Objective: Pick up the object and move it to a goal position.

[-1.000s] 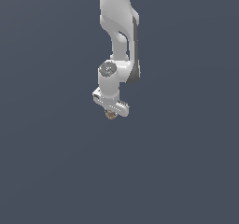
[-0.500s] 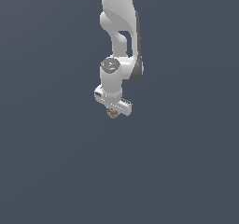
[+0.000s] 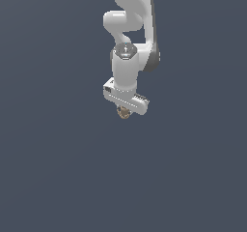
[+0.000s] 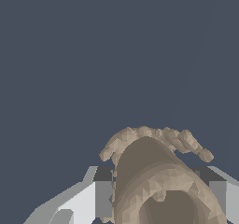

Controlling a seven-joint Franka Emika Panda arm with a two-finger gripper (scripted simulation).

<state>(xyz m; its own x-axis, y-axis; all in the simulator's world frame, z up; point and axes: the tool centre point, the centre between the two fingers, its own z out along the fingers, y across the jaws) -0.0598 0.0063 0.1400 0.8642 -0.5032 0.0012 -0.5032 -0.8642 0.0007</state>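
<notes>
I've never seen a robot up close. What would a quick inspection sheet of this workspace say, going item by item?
Surface: plain dark blue-grey all over; no table edge or markings seen.
Job's things: the object, a small tan-brown mottled lump, sits between the fingers under the white tool head; the wrist view shows it close up with a rough fringed edge.
Clutter: nothing seen.
Grippers: the tool points down, shut on the object.
Cables: nothing seen.
Surroundings: only the white arm coming down from the top of the exterior view; no goal marker seen.
</notes>
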